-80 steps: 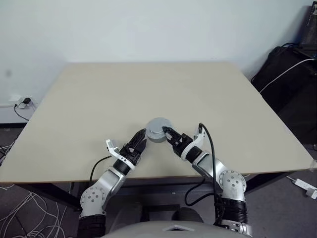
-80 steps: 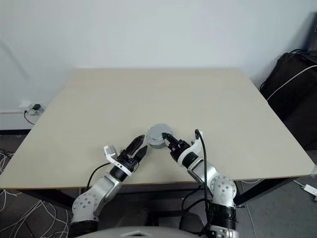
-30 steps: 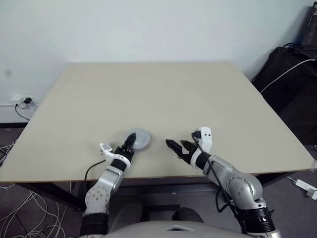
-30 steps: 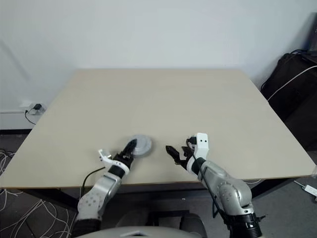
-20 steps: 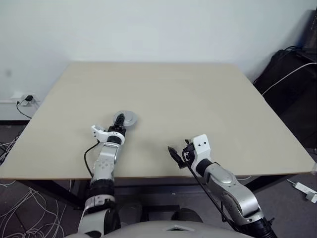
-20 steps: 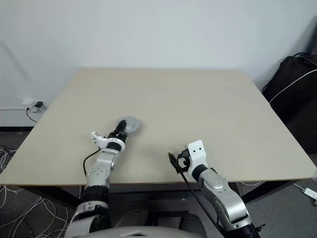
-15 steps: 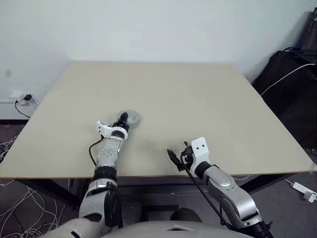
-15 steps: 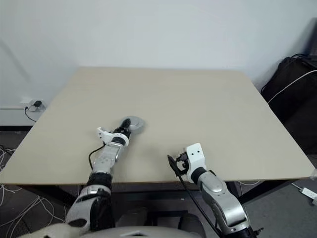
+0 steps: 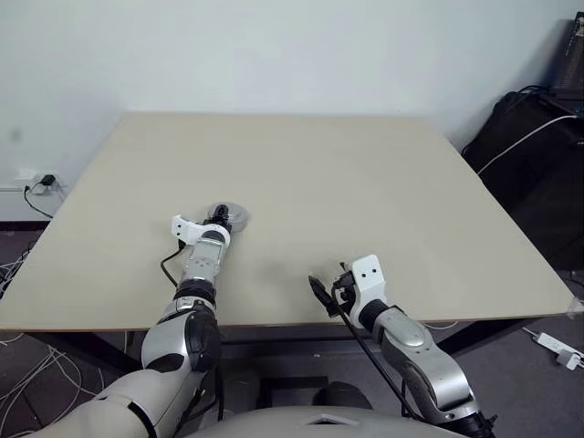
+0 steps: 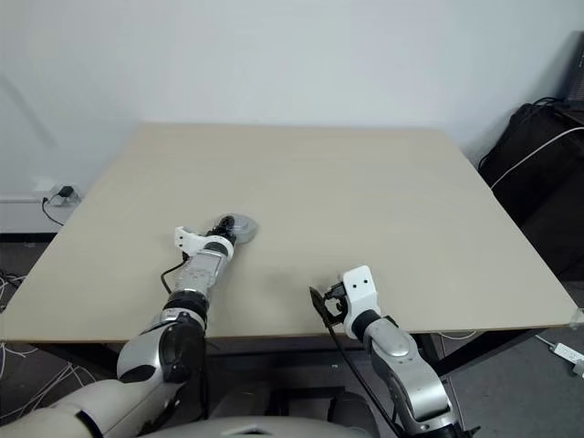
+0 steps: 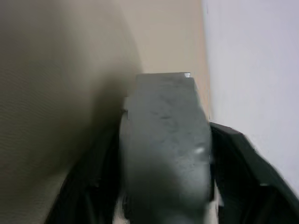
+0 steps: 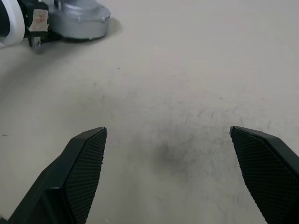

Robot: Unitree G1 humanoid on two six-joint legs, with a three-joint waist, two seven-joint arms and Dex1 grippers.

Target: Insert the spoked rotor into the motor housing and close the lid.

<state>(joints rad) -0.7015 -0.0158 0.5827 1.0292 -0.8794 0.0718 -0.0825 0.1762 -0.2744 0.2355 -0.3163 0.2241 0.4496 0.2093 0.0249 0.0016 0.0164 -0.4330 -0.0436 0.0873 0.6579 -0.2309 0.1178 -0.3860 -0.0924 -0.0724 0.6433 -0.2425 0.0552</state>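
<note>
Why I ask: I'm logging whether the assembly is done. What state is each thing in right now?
Motor: closed up, lying flat on the table.
Lid: on the motor, seated flush as far as can be seen.
Left tool: stretched out to the motor; whether it grips it cannot be told.
Right tool: wide open, empty, near the table's front edge, apart from the motor.

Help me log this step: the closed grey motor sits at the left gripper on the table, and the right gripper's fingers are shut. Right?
Not quite. The motor does sit at the left gripper on the table, but the right gripper is wide open with nothing between its fingers, as the right wrist view shows.
</note>
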